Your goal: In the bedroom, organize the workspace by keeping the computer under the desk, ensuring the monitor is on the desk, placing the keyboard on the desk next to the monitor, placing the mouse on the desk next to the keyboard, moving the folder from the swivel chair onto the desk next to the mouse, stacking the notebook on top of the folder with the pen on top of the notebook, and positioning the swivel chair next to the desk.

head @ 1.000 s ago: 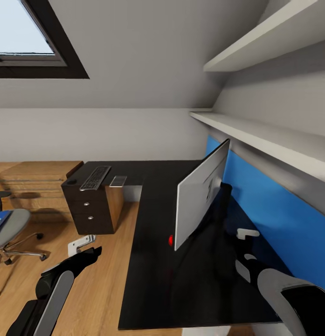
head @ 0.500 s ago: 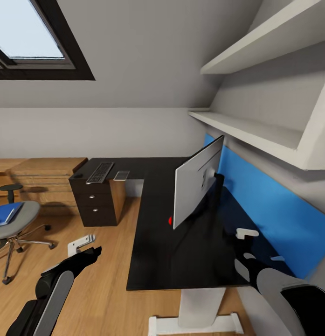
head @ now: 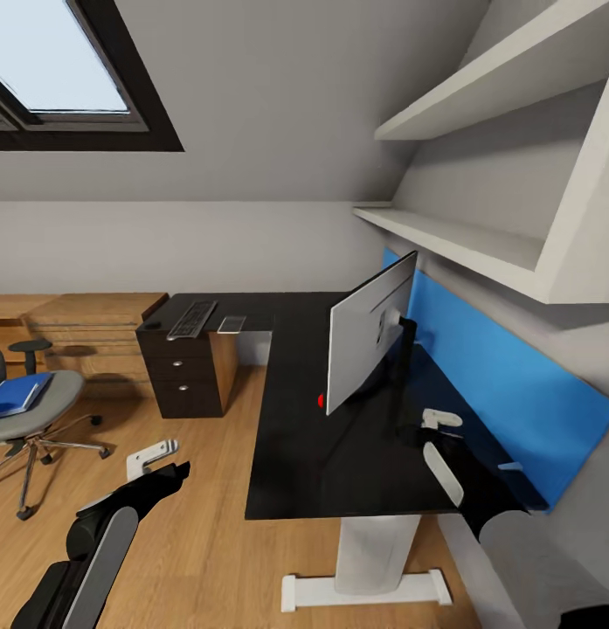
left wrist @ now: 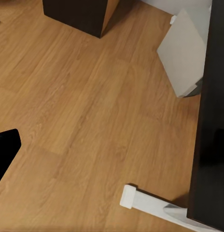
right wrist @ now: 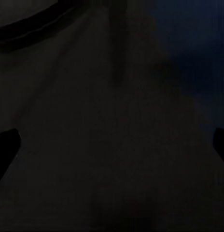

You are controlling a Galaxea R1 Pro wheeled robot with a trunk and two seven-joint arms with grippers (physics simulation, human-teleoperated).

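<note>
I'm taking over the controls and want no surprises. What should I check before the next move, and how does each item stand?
1. Monitor on desk: ok.
2. Keyboard next to monitor: not ok, at the far end.
3. Folder off swivel chair: not ok, on the seat.
4. Left gripper free: ok.
5. Right gripper free: cannot tell.

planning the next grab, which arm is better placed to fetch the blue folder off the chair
Left, probably. The folder lies on the swivel chair at the robot's left, and the left gripper hangs over open floor on that side. The right gripper is over the desk behind the monitor.
</note>
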